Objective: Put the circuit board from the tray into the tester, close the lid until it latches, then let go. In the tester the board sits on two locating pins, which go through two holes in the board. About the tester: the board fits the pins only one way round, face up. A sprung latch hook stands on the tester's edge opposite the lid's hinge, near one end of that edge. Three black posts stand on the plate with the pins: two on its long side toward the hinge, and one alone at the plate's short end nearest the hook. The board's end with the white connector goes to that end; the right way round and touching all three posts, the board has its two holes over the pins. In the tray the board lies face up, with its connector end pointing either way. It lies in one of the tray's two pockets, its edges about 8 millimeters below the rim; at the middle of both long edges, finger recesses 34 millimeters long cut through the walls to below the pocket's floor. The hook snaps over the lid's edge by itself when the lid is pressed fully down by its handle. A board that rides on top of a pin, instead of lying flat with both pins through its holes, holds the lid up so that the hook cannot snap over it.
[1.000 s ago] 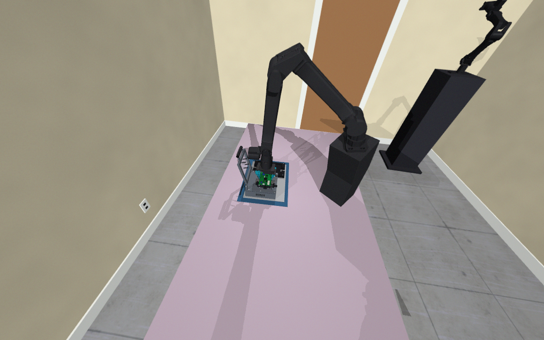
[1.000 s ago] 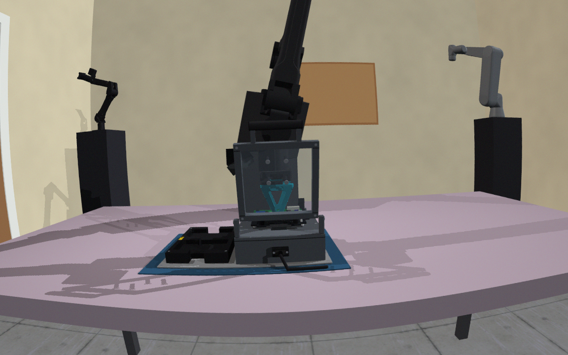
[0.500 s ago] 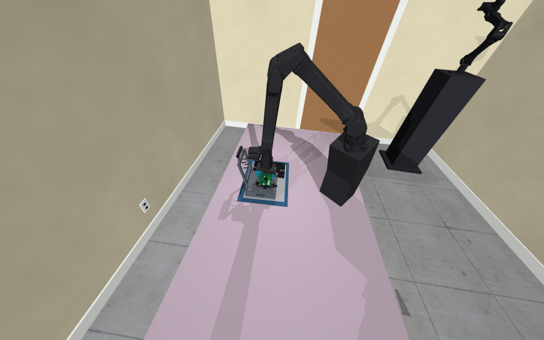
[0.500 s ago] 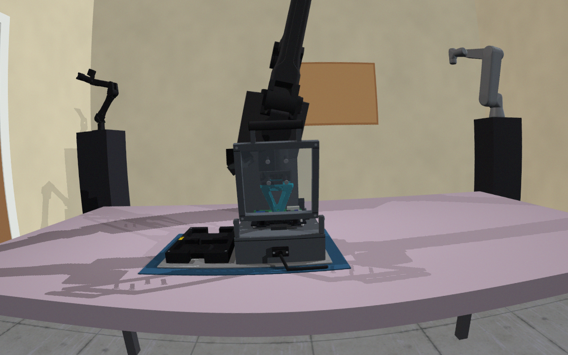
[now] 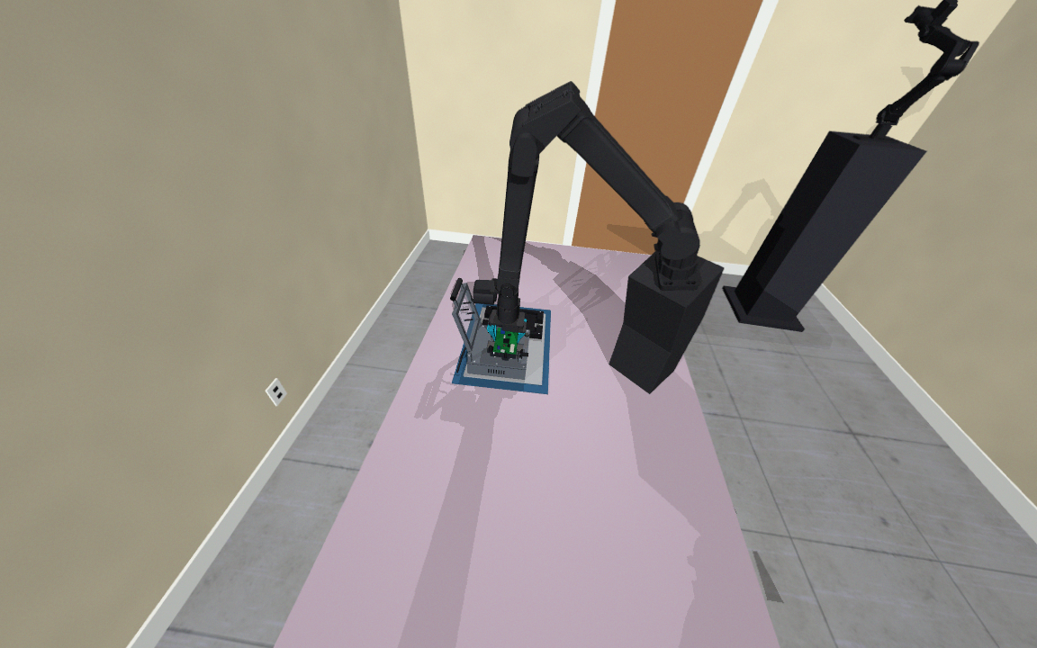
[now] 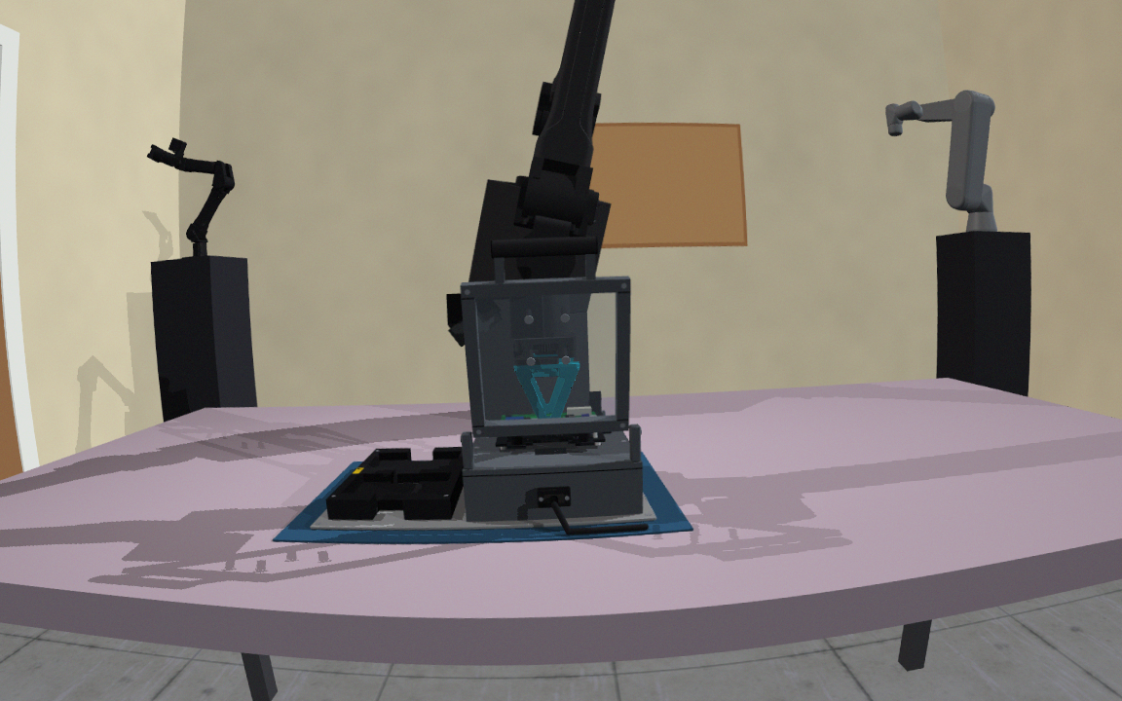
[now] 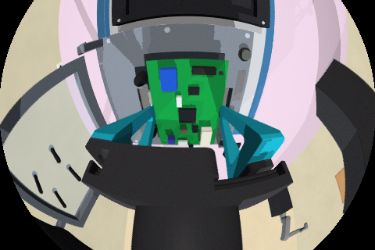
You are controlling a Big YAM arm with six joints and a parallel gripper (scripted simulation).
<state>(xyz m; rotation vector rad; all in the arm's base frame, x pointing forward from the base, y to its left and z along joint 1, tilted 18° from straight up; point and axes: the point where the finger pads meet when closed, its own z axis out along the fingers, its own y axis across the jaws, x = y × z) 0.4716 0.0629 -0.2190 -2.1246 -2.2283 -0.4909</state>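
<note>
My gripper (image 5: 506, 338) (image 6: 547, 415) (image 7: 187, 109) has its teal fingertips at the two long edges of the green circuit board (image 5: 500, 342) (image 7: 211, 98) and is shut on it. The board is face up, level, and a little above the plate of the grey tester (image 5: 498, 370) (image 6: 504, 497) (image 7: 129, 43). Its cream-white connector (image 7: 206, 135) is at the end nearest the wrist in the wrist view. The lid (image 6: 621, 357) stands open, with its black handle (image 6: 544, 247) on top. The board hides the pins and their holes. I cannot make out the hook clearly.
The black tray (image 6: 352, 507) (image 7: 187, 8) lies beside the tester, and no board shows in its pockets. The open lid rises close beside the gripper. Both tester and tray stand on a blue-edged mat (image 5: 546, 362) (image 6: 668, 514). A black cable (image 6: 604, 528) leaves the tester's hinge side.
</note>
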